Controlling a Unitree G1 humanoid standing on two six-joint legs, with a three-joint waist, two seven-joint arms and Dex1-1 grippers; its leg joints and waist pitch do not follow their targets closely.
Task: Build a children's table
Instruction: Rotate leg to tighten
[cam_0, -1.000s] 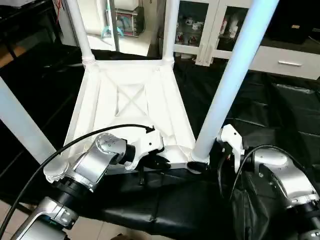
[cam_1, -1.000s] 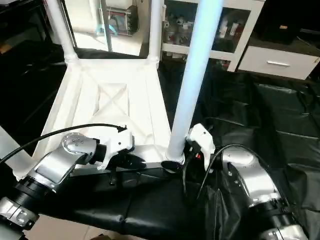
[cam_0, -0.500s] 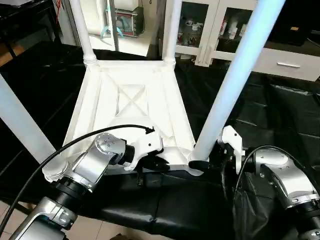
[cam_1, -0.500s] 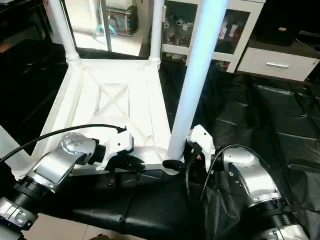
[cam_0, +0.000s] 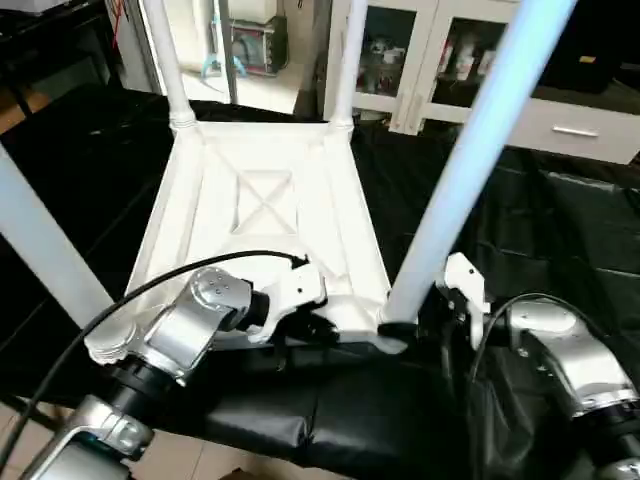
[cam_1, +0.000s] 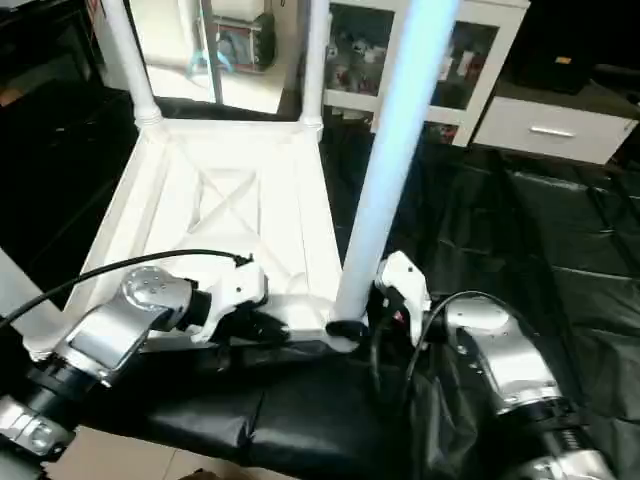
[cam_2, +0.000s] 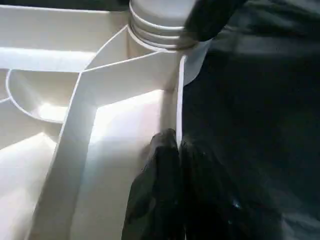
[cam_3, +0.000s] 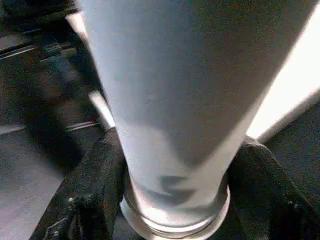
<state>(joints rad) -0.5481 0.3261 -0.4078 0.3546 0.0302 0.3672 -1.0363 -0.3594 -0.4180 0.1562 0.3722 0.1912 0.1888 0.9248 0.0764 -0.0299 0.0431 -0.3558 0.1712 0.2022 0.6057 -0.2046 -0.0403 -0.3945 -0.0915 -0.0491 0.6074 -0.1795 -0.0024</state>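
From the head camera I see the children's table lying upside down on black sheeting, ribbed X-braced underside facing up, with legs standing in the two far corner sockets, one at the near left and one at the near right. My left arm reaches in from the near left with its silver forearm angled toward the table's near rim, and the left gripper sits at that rim just left of the near-right leg. My right arm comes in from the near right, wrist bent inward, with the right gripper at the foot of that leg. In the left wrist view, the two black fingers are pressed together, pinching the thin rim wall near the corner socket. In the right wrist view, the fingers stand on either side of the leg's base, closed against it just above the socket collar
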